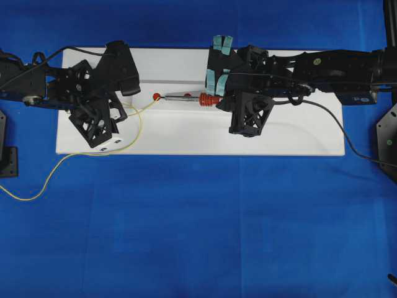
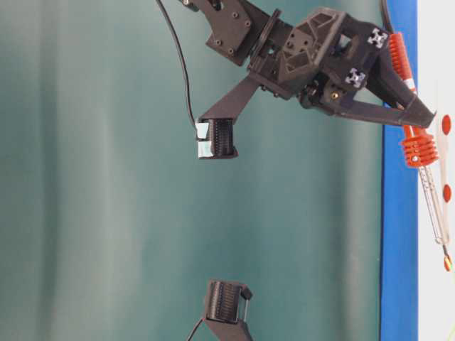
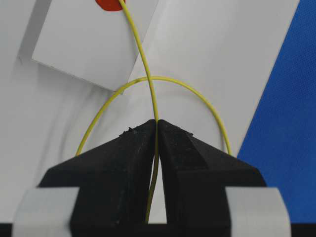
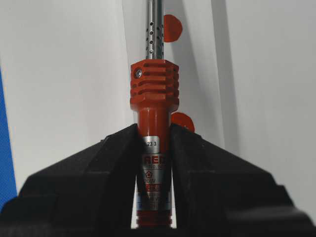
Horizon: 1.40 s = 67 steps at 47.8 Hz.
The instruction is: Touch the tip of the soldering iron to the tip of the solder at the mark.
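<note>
Board edges: a white board (image 1: 186, 133) is laid on the blue surface (image 1: 198, 236); blue is seen on all four sides of it in the overhead view.
Open room: the near half of the blue surface is occupied only by a loop of the solder; the stretch of board between the two claws is taken up by the iron's shaft and two red dots.
Left claw (image 3: 157, 123): pressed together, pinching the solder (image 3: 148, 79) between its tips.
Right claw (image 4: 154, 136): pinching the soldering iron (image 4: 154, 94) at the handle, just below the ribbed collar.
Solder: a thin yellow wire, looped to the right and in front of the left claw, trailed off the board's left front edge onto the blue surface; its free end is run forward to a red dot (image 3: 109, 4) at the top of the left wrist view.
Soldering iron: orange-red handle and ribbed collar, silver perforated shaft; laid nearly level over the board, pointed toward the left claw.
Tip: seen at the left red dot (image 1: 156, 96) in the overhead view; contact with the solder cannot be told.
</note>
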Available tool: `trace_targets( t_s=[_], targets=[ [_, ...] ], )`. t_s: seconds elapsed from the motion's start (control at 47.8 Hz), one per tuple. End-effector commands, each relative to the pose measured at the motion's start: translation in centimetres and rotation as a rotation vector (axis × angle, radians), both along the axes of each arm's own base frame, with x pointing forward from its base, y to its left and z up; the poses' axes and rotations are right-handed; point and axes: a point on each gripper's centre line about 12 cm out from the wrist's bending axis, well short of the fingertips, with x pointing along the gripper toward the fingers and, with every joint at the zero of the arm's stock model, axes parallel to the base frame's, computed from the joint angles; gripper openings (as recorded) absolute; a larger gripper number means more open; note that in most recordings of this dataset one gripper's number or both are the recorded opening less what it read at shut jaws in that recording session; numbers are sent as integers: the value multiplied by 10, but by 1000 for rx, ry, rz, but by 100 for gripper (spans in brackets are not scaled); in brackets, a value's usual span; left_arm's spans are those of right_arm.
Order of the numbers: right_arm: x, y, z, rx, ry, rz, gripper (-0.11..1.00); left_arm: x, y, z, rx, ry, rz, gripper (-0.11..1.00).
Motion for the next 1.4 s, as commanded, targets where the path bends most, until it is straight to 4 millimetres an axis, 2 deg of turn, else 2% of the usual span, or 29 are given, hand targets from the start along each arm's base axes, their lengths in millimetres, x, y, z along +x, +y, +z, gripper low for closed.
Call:
trace_targets(
  t_s=[0.0,0.837,1.067,1.381],
  targets=[
    [7,-1,13,-10,-45,2,6,4,1,8,1,-26,2,3],
    [7,0,13,-10,-43,3,6,5,0,12,6,-27,-6,3],
    [7,0,12,-10,-42,3,6,-5,-1,33,9,-37,-8,3],
    [6,-1,12,-10,-39,3,6,-34,-5,71,10,-34,-8,3]
  ],
)
